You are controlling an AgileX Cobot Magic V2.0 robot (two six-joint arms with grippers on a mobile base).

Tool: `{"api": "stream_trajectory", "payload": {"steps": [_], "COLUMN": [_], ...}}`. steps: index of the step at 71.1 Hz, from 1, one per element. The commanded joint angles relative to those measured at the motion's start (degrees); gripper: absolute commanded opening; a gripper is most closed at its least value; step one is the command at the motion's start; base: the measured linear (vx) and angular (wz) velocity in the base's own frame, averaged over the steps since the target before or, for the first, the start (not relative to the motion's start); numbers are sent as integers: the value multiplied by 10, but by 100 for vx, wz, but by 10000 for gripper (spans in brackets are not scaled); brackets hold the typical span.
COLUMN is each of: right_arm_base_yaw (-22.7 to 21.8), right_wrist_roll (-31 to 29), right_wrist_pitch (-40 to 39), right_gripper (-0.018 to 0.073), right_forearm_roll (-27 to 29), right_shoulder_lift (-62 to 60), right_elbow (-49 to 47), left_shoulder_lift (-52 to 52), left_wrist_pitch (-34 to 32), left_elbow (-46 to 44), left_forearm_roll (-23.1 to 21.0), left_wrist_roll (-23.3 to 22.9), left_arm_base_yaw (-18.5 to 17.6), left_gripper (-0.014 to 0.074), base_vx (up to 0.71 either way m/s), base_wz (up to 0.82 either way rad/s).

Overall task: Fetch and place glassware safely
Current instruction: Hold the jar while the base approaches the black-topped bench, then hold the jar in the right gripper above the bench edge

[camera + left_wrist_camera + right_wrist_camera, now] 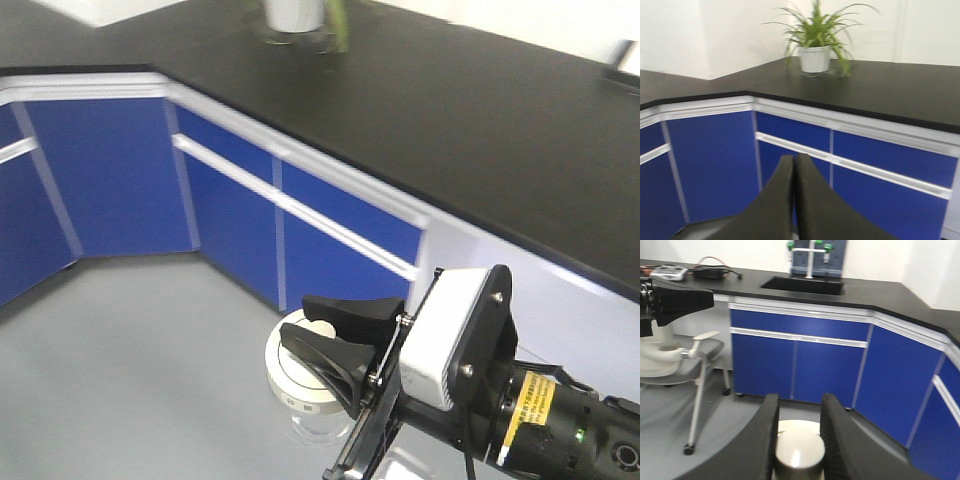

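Right fingers: your right gripper (pixel 295 320) is drawn in narrow, and its two black fingers (pixel 832 440) clamp the glass jar from either side.
Jar: the glass jar (pixel 300 388) sits between those fingers. Its cream-white lid (pixel 796 452) is in the gap and its clear body hangs just under the lower finger, with the grey floor (pixel 120 380) behind it.
Grip point: you can't tell from either view whether the pads bear on the knob or on the lid's rim.
Left fingers: your left gripper (pixel 794 159) has its fingers pressed together along their inner edges.
Beyond the right tips: blue cabinet doors (pixel 805 365) face you straight ahead. A black counter above them holds a sink (pixel 802 286) and a tap (pixel 810 252).
Left of the right fingers: a grey chair (pixel 677 357) stands well apart from them.
Beyond the left tips: more blue doors (pixel 715 160) sit under a black worktop (pixel 890 90).
Above the left tips: a potted plant (pixel 815 57) stands far back on that worktop, slightly right of the tips.
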Motion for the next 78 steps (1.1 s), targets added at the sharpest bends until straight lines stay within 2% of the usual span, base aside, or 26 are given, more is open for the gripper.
{"api": "stream_trajectory", "payload": {"steps": [1, 78], "right_arm_base_yaw": [1, 1], "right_wrist_roll": [-2, -2], "right_wrist_pitch": [-58, -58], "right_gripper": [-4, -4], "right_forearm_roll": [6, 6], "right_shoulder_lift": [-14, -14], "right_elbow": [-16, -16], "left_shoulder_lift": [1, 1], "left_wrist_pitch": [-41, -41], "left_elbow": [-15, -15], "left_forearm_roll": [-4, -4], "left_wrist_roll": [-5, -5], "left_arm_base_yaw": [2, 2], "left_gripper": [-7, -7], "base_vx": [19, 16], "base_wz": [-57, -57]}}
